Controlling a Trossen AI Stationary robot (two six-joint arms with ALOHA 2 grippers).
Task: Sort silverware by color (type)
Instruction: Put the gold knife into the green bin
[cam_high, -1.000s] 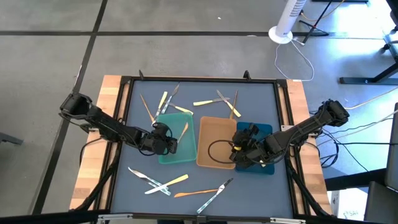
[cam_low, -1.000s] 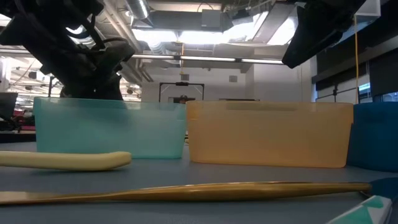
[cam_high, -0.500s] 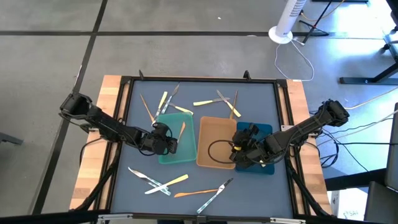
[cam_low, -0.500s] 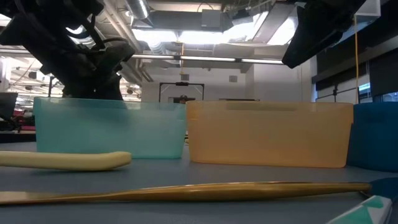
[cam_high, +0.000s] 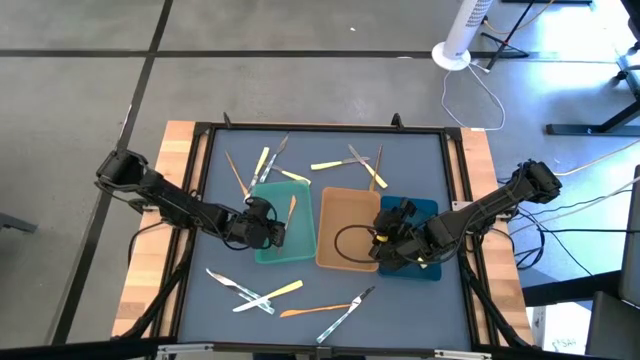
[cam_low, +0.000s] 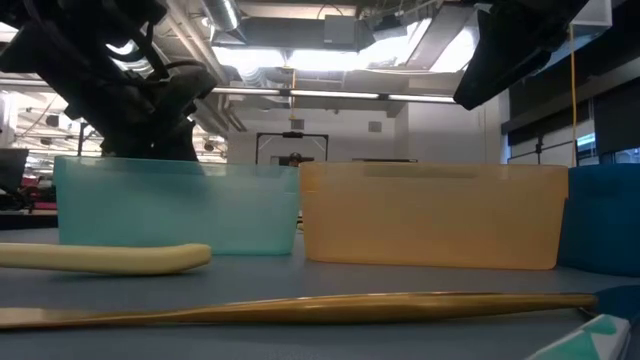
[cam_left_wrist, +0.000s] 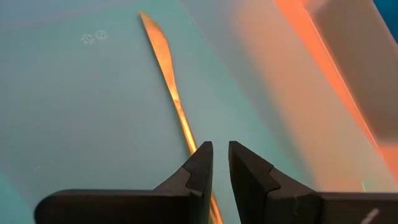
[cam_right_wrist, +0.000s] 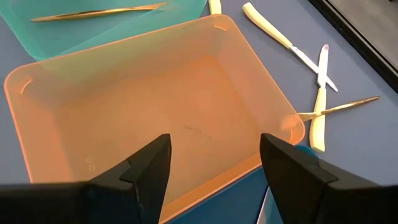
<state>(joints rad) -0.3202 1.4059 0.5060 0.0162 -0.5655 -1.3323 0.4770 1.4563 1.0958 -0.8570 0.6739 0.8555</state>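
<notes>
Our left end effector (cam_left_wrist: 220, 163), fingers nearly together and holding nothing, hovers above the gold knife (cam_left_wrist: 169, 87) in the teal tray (cam_high: 270, 245); descending, we risk snagging it back out.

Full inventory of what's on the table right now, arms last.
Teal tray: one, left of the three, holds one gold knife.
Tan tray: one, middle, bare.
Blue tray: one, right, mostly hidden.
Loose silverware: gold, silver and yellow-handled pieces, one cluster behind the trays, one in front.
Left gripper: over the teal tray, fingers nearly closed above the knife.
Right gripper: over the tan tray, open.
</notes>
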